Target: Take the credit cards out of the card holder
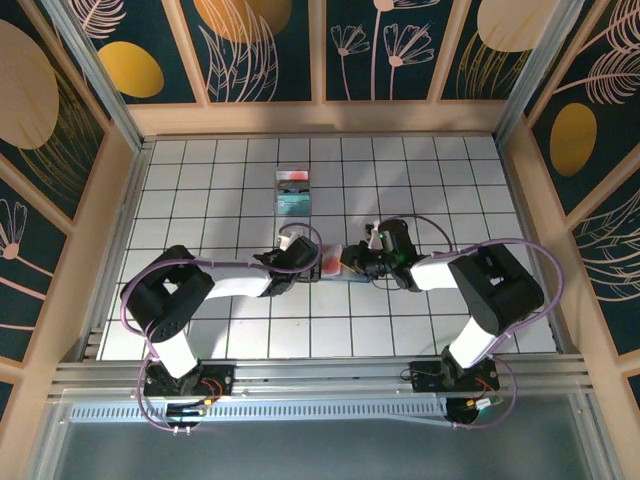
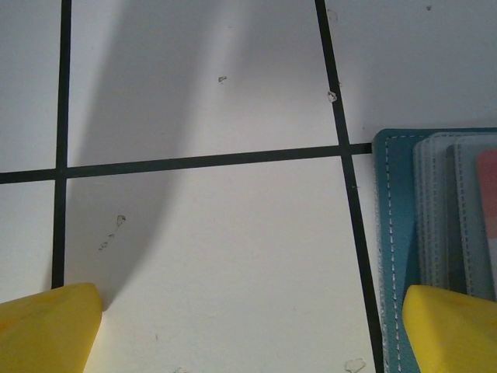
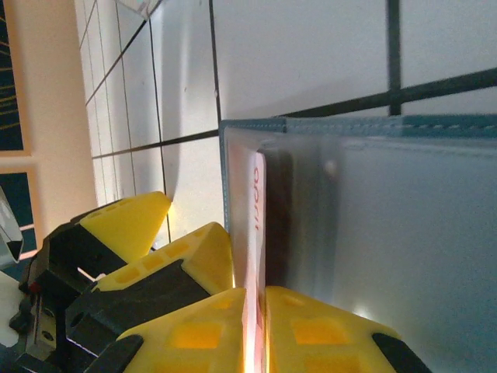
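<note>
Right wrist view: your right pincer [image 3: 255, 303] grips the credit card [image 3: 257, 202] partly inside the card holder [image 3: 373, 233], left pincer [image 2: 252, 330] open at its edge; next, pull straight out.

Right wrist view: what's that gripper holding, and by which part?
The right gripper pinches the salmon-red credit card by its exposed end, the rest inside the card holder.

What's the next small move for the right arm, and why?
Probably draw the right end effector straight back: it pinches the credit card by its edge, the card sits in a pocket of the card holder, and the open left end effector has a finger over the holder.
</note>
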Robot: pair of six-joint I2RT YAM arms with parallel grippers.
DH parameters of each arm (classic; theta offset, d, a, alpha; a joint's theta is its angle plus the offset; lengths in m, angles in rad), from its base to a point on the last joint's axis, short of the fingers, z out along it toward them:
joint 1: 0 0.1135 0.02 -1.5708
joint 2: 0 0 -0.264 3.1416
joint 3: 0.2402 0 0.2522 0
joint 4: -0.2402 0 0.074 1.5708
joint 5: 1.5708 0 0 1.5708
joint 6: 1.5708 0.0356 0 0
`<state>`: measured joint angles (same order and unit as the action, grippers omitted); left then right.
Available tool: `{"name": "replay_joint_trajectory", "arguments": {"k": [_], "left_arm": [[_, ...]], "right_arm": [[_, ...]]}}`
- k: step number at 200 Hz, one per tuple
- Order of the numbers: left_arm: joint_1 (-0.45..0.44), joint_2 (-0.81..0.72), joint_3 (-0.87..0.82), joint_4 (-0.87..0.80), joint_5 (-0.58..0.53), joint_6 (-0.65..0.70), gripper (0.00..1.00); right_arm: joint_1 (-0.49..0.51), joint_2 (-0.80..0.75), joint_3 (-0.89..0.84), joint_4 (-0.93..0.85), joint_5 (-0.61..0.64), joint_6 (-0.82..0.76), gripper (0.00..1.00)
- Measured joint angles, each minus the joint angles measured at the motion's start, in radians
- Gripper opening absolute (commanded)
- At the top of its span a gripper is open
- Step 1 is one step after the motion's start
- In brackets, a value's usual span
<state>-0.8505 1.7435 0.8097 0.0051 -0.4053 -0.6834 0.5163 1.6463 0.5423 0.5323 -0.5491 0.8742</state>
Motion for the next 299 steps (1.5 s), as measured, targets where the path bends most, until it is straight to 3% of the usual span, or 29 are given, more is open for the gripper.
{"name": "replay_joint_trajectory", "arguments": {"k": [146,188,299], "left_arm": [[0.000,0.016,0.023,-0.021,-0.018,-0.003,0.99],[0.000,0.016,0.023,-0.021,-0.018,-0.003,0.99],[0.000,0.016,0.023,-0.022,-0.023,-0.014,0.99]], "right_arm": [[-0.019,0.039,-0.015,0.126,-0.072,0.061,0.12],[-0.019,0.039,-0.015,0.110,-0.064,0.045,0.00],[-0.027,-0.014,-0.015,-0.016,0.008,-0.007,0.00]]}}
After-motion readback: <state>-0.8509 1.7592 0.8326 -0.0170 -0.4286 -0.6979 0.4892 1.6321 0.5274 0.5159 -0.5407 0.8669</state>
